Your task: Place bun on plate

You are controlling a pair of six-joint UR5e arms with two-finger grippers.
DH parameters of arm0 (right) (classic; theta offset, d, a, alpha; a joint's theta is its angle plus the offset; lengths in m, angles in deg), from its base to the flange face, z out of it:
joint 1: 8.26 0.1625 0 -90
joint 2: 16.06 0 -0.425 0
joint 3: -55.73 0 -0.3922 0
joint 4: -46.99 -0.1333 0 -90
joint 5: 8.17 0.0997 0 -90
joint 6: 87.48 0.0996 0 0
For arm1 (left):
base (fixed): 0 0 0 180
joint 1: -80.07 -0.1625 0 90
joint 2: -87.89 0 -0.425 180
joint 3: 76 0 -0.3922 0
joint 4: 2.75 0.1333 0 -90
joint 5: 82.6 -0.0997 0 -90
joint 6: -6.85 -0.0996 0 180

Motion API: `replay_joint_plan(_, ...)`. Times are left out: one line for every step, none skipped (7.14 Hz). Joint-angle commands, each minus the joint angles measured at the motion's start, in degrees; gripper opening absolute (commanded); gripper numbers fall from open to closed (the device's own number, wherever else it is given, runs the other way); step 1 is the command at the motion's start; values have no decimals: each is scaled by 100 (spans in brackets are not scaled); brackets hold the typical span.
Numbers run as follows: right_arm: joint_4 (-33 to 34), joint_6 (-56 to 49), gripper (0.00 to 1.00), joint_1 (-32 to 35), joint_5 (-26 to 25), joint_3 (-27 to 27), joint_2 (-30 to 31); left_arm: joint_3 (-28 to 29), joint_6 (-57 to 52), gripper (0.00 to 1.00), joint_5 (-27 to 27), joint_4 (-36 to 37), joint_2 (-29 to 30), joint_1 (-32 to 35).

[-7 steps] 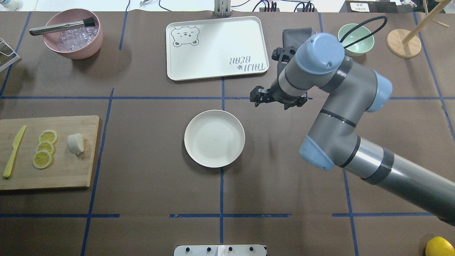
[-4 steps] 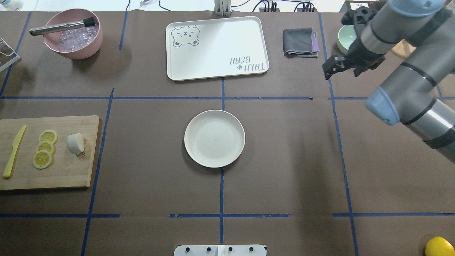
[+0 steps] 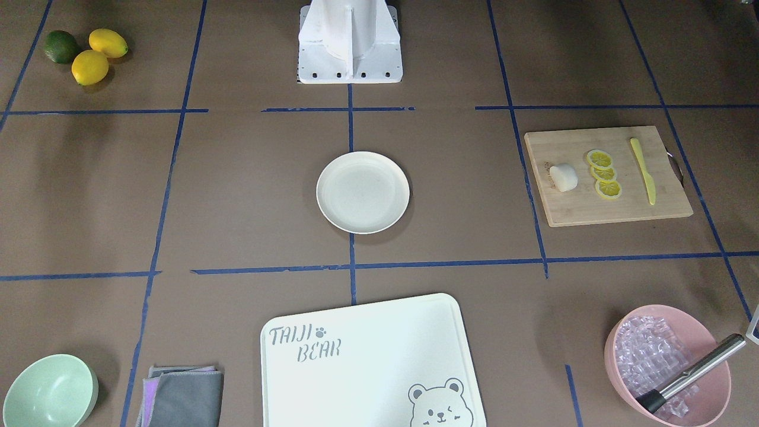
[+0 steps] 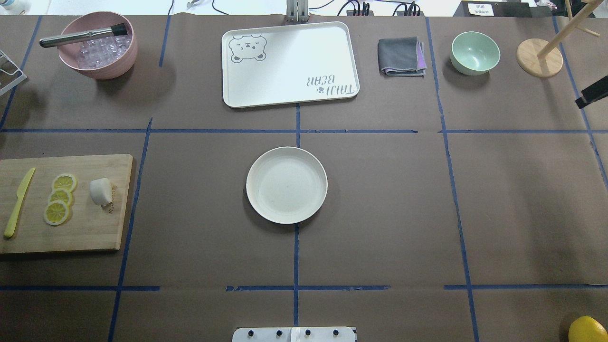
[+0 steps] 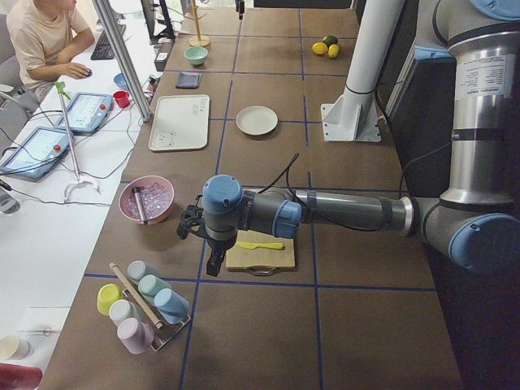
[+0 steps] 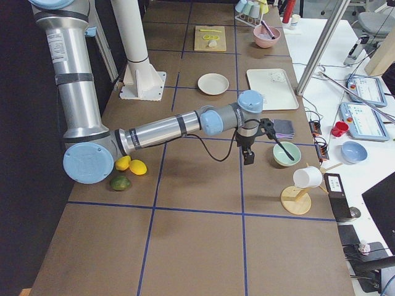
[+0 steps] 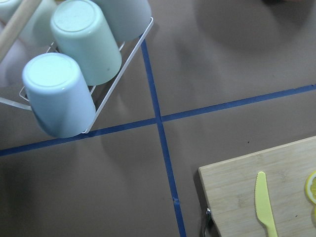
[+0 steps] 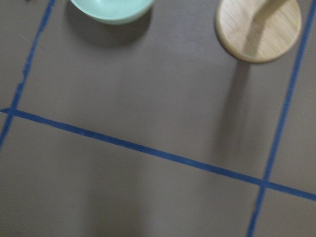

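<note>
The bun (image 4: 100, 191), a small white lump, lies on the wooden cutting board (image 4: 90, 232) at the table's left, beside three lemon slices (image 4: 60, 198) and a yellow knife (image 4: 18, 202). The round cream plate (image 4: 286, 185) sits bare at the table's centre, also in the front-facing view (image 3: 363, 191). My left gripper (image 5: 213, 266) hangs above the table just off the board's outer end; it is open. Only a black tip of my right gripper (image 4: 589, 96) shows at the right edge, near the mint bowl (image 6: 287, 154); it is open.
At the back stand a pink bowl (image 4: 97, 45) of ice with a metal tool, a bear-print tray (image 4: 289, 64), a grey cloth (image 4: 401, 57) and a wooden stand (image 4: 539, 57). A rack of cups (image 7: 74, 94) sits past the board. A person (image 5: 45, 41) sits beyond the table.
My right arm has swung from beside the plate out to the right, leaving the overhead view except for a black tip. The bun and plate have not moved.
</note>
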Motion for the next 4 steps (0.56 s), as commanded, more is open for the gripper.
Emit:
replay_joint_plan(93, -980, 100, 797, 30, 5, 955, 2, 42, 100, 0, -45, 13, -297)
replay_joint_plan(41, -991, 100, 966, -13, -21, 1421, -85, 452, 100, 9, -54, 22, -456)
replay_joint_plan(40, -982, 100, 1081, -22, -91, 1504, -234, 1256, 100, 9, -88, 83, -710)
replay_joint_plan(40, -939, 100, 1073, -22, -100, 1505, -357, 2195, 100, -8, -515, 83, -1182)
